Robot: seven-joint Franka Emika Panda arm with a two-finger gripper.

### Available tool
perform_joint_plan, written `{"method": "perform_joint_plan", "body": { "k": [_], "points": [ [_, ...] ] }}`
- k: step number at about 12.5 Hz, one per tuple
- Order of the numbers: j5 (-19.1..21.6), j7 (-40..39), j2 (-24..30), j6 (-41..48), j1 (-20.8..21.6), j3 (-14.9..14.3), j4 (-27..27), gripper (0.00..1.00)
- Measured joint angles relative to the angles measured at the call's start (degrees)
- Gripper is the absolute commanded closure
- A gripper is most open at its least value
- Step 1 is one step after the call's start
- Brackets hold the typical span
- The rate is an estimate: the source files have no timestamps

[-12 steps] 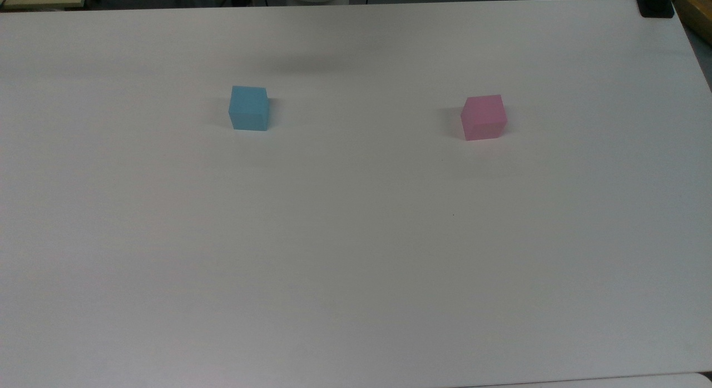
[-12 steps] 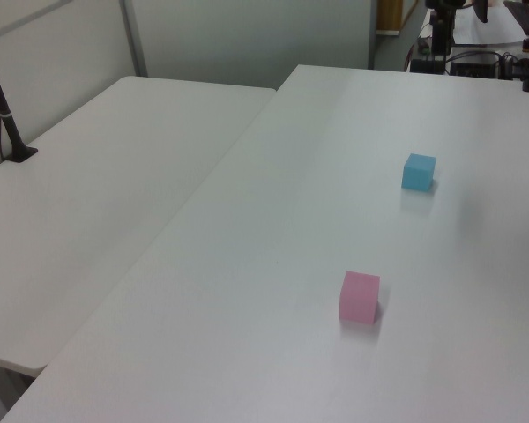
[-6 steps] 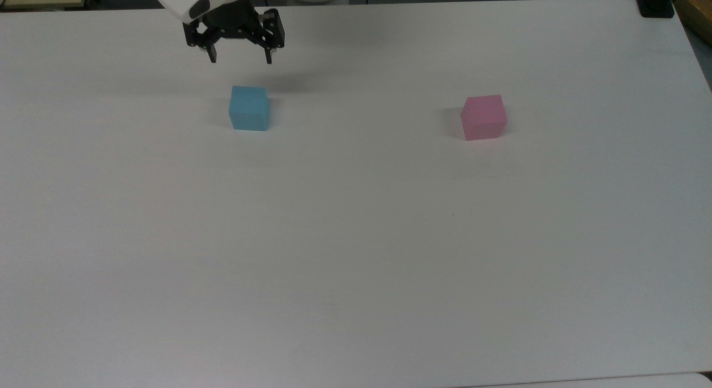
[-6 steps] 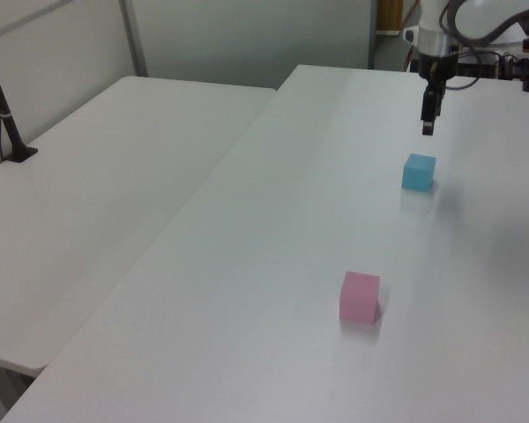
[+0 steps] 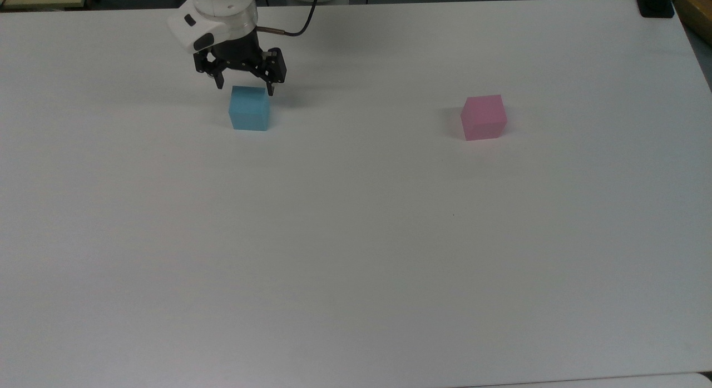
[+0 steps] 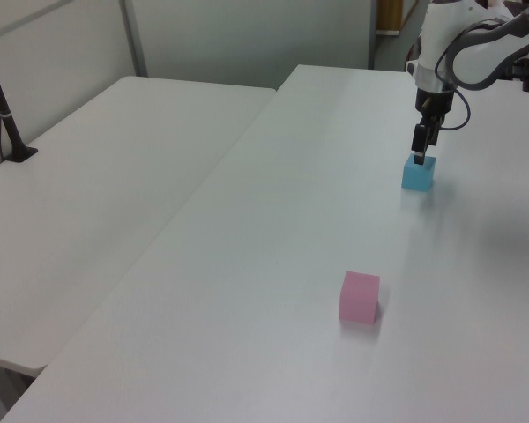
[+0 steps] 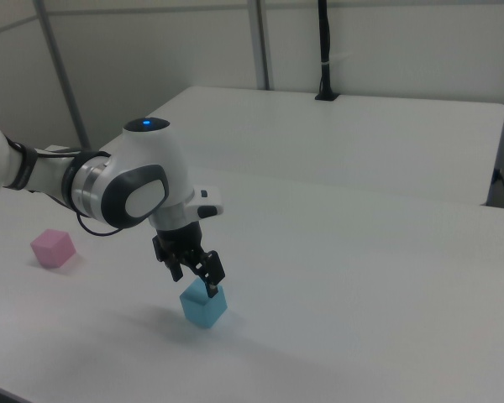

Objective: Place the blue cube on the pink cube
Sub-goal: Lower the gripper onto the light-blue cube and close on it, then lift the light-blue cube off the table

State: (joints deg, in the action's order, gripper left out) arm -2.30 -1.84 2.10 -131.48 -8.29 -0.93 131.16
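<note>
Overhead; two opposing side angles

Matt blue cube (image 5: 249, 109), matt pink cube (image 5: 483, 117), smooth white table (image 5: 356, 238), glossy plastic arm (image 7: 126, 185)

My gripper (image 5: 245, 89) hangs directly over the blue cube (image 5: 249, 109), fingers spread a little wider than the block, near the far edge of the white table (image 5: 356, 254) in the top view. Between that block and the pink cube (image 5: 483, 117), which sits well apart toward the top view's right, the surface lies bare, an open lane along the far edge. The near half of the table is free as well. A black clamp (image 5: 656, 5) occupies the far right corner in the top view, well clear of both blocks.
</note>
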Motion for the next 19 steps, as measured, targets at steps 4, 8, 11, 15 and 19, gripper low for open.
{"method": "perform_joint_plan", "body": {
  "k": [4,8,11,15,19],
  "points": [
    [0.00,0.74,-1.69,-0.91,-0.47,0.00,0.02,0.00],
    [0.00,0.81,-4.55,-4.25,-0.65,0.00,0.08,0.19],
    [0.00,0.83,-5.32,-4.27,-0.64,0.00,0.08,0.80],
    [0.00,0.90,-5.65,-6.62,-0.64,0.00,0.05,0.81],
    [0.00,-0.67,-2.08,7.07,-0.76,-0.04,-6.37,0.79]
  ]
}}
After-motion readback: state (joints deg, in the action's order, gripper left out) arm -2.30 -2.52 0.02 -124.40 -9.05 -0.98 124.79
